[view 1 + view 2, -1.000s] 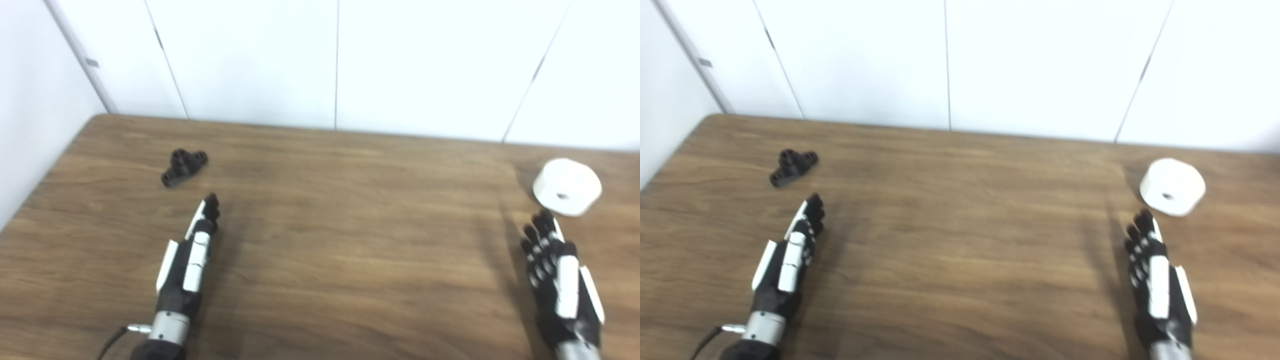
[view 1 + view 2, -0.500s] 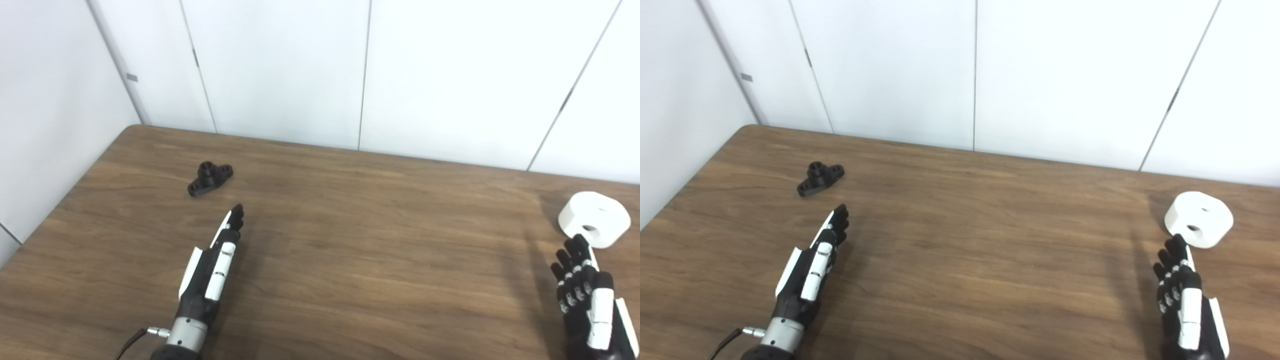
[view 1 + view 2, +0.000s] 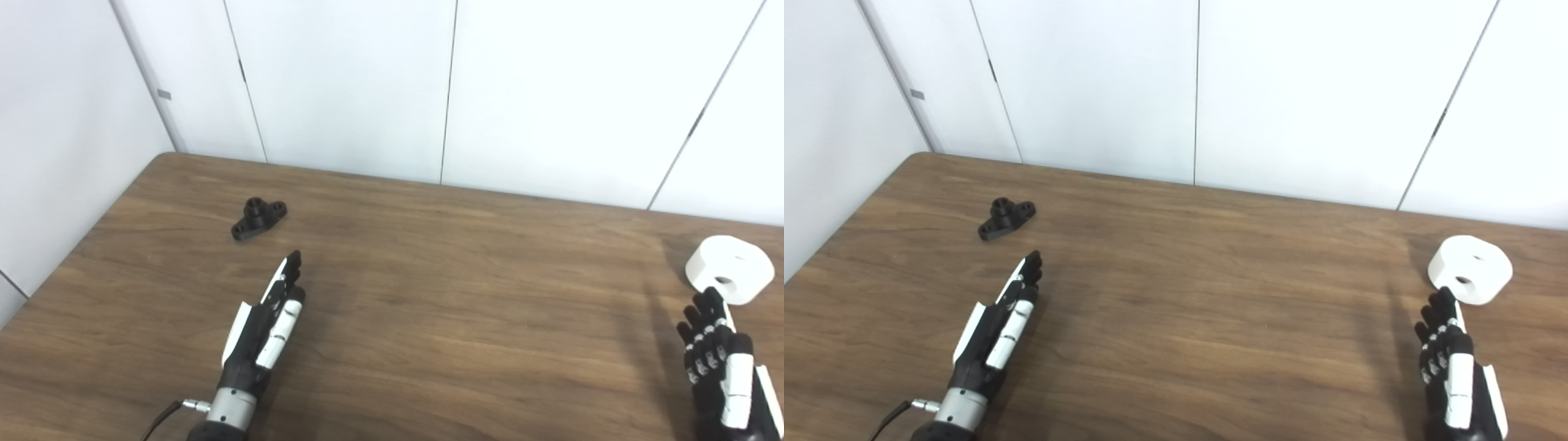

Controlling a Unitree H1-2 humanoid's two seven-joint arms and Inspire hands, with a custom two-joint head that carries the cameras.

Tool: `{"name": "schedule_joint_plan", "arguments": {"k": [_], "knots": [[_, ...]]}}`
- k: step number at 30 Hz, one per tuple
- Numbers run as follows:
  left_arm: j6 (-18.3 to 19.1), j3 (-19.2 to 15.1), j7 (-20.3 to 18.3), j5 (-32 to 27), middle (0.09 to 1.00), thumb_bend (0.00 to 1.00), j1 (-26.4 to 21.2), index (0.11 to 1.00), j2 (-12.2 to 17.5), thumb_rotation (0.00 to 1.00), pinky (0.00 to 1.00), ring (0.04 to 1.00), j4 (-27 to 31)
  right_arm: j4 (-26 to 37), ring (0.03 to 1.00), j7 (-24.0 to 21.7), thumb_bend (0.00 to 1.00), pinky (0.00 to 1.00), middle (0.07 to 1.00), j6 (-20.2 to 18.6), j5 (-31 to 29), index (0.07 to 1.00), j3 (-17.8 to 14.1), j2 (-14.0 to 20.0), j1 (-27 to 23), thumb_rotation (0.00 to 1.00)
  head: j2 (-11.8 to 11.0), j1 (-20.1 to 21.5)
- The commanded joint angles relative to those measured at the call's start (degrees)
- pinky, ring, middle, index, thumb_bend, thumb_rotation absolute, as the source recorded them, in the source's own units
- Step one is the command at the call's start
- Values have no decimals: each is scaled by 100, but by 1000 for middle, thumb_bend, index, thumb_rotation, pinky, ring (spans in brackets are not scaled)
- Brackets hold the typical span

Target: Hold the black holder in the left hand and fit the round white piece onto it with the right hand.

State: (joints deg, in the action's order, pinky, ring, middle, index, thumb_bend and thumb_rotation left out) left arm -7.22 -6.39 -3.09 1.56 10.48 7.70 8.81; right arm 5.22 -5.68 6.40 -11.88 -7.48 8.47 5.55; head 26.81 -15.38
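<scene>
Two hands, both mine, empty with fingers stretched out straight over the wooden table [image 3: 429,318]. Left hand [image 3: 263,331]: near the black holder [image 3: 258,218], which lies apart on the far left of the table. Right hand [image 3: 1454,373]: fingertips [image 3: 1439,306] just short of the round white piece [image 3: 1470,269] at far right.

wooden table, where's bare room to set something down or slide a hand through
The widest bare stretch of the brown wooden table lies between the left hand and right hand, back to the white wall panels. The far left corner holds only the small black holder, bare around it. The right edge is tightest: the round white piece sits just beyond the right hand's fingertips.
</scene>
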Motion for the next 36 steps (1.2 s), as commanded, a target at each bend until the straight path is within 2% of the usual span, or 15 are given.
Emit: {"name": "schedule_joint_plan", "arguments": {"k": [1, 5, 9, 16, 19, 22, 30, 36], "knots": [[49, 15, 154, 172, 1000, 445, 130, 1000, -62, 700, 1000, 1000, -152, -608, 995, -45, 555, 1000, 996, 123, 34, 999, 7, -43, 342, 1000, 4, -2], [153, -1, 341, 665, 1000, 443, 104, 1000, 14, 574, 998, 1000, 139, -592, 993, -61, 571, 1000, 996, 109, 59, 999, 24, -18, 351, 1000, 6, -33], [251, -44, 337, 729, 1000, 445, 15, 1000, 106, 448, 999, 1000, 341, -614, 986, -73, 570, 1000, 997, 148, 18, 1000, 18, -34, 347, 1000, -15, -46], [466, -186, 394, 1030, 984, 509, -264, 976, 321, 400, 944, 974, 642, -599, 991, -52, 590, 1000, 992, 90, -22, 993, 15, -57, 359, 1000, 6, -38], [572, -288, 414, 1043, 990, 541, -439, 967, 429, 335, 953, 978, 693, -615, 992, -59, 593, 1000, 992, 108, -43, 995, 13, -66, 356, 1000, 13, -32], [658, -407, 420, 1036, 999, 585, -596, 969, 548, 346, 981, 996, 710, -574, 992, -44, 576, 1000, 994, 96, -28, 997, 21, -77, 370, 1000, 27, -40], [872, -602, 397, 1097, 998, 588, -899, 964, 887, 345, 1000, 1000, 728, -575, 985, -58, 575, 1000, 995, 160, 24, 998, 46, -69, 388, 1000, 37, -18], [1021, -733, 528, 1370, 1000, 627, -1130, 957, 1124, 413, 1000, 1000, 507, -534, 988, -49, 569, 1000, 998, 124, 27, 1000, 55, -89, 405, 1000, 60, -3]]}}
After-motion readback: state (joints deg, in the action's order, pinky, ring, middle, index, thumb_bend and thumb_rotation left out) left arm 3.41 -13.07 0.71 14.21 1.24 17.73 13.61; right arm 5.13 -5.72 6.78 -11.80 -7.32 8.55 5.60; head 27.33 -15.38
